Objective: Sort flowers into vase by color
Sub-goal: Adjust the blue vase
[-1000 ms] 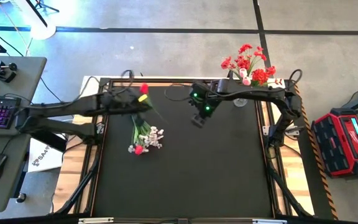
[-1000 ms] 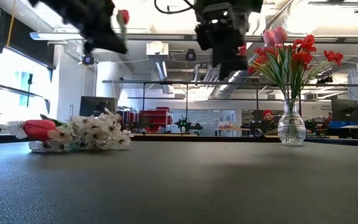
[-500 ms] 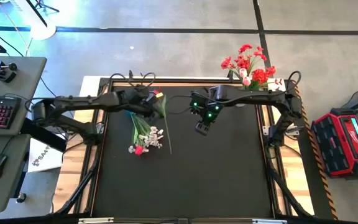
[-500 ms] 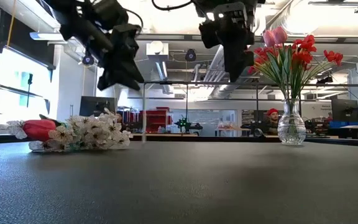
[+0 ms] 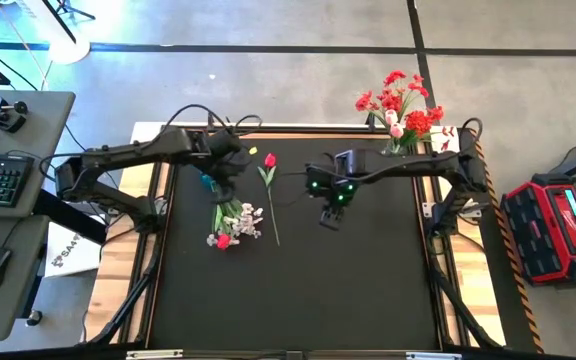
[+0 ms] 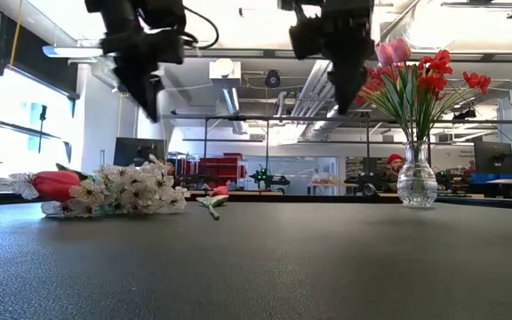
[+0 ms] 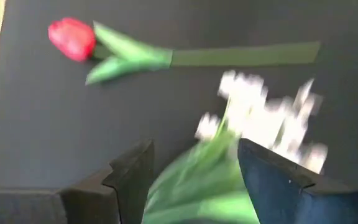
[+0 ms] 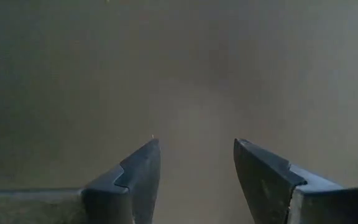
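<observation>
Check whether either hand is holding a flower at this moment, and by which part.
Neither holds anything. The left hand is open above the flower pile, the single red bud lies loose on the table, and the right hand is open over bare mat.

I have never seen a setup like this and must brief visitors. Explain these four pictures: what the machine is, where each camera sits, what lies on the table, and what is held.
This is a robot with two dark jointed arms at a black table, each ending in a two-fingered pincer. One camera looks straight down, one sits level with the tabletop, and one rides on each wrist.

From above, the left pincer hangs open over a loose bunch of green-stemmed white blossom sprays with a red bud. Beside that bunch lies a single red bud on a long green stem; the left wrist camera shows both. The right pincer hovers open near the table's middle; its wrist camera shows only bare tabletop.

At the far right corner stands a clear glass vase holding red sprays and two pink tulips.

Nothing is held.
</observation>
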Robot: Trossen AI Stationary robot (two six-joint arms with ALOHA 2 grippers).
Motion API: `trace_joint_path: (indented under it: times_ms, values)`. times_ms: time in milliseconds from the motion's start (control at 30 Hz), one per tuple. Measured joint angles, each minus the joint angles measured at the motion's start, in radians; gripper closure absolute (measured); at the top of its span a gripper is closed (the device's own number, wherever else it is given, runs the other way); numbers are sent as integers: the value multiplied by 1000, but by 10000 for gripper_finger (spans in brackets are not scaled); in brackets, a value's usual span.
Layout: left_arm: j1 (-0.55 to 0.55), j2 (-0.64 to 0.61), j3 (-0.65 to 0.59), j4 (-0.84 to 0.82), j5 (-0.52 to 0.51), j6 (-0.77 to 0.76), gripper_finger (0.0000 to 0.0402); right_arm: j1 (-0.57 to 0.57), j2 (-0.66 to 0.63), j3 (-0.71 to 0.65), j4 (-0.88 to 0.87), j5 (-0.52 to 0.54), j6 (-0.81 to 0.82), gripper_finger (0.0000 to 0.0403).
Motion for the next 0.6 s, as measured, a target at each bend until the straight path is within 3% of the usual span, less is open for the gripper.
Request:
trace_joint_path:
  times_ms: [167,333,500,600]
  values:
    - [25,2,-4,-158,-96,207,181,29,0,0,177,4,72,213]
    - [73,3,-36,-154,-171,480,181,60,0,0,306,212,228,213]
    - [121,67,-39,-229,-245,682,181,74,1,0,355,277,408,213]
    - [132,95,-66,-144,-225,706,181,92,3,0,381,334,479,213]
